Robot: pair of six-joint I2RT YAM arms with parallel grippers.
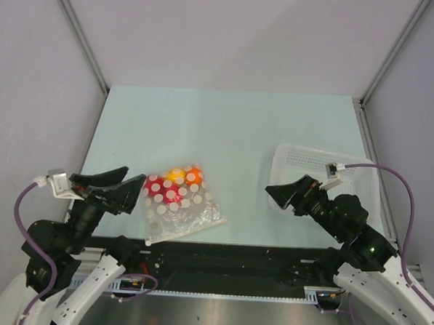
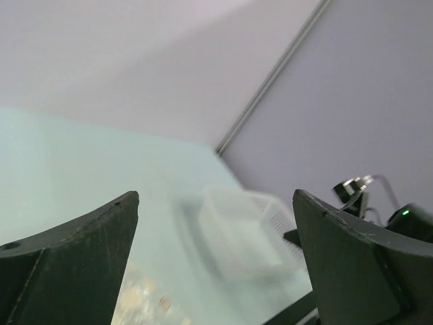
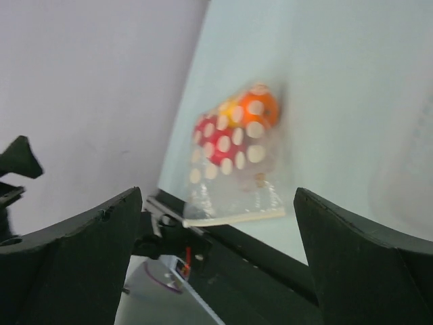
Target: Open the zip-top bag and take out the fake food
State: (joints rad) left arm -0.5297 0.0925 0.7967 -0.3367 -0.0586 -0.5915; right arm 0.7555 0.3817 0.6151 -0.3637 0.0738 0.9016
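The clear zip-top bag (image 1: 180,204) with white polka dots lies flat near the table's front edge, left of centre, its white zip strip toward the front. Red, orange and yellow fake food (image 1: 174,181) sits inside its far end. The bag also shows in the right wrist view (image 3: 233,169), with the fruit (image 3: 237,125) inside. My left gripper (image 1: 121,184) is open and empty, just left of the bag. My right gripper (image 1: 284,193) is open and empty, well to the right of the bag. A blurred corner of the bag (image 2: 145,298) shows in the left wrist view.
A white perforated basket (image 1: 348,169) stands at the right of the table, behind my right gripper; it also shows in the left wrist view (image 2: 243,233). Grey walls close the table on three sides. A black rail (image 1: 219,261) runs along the front edge.
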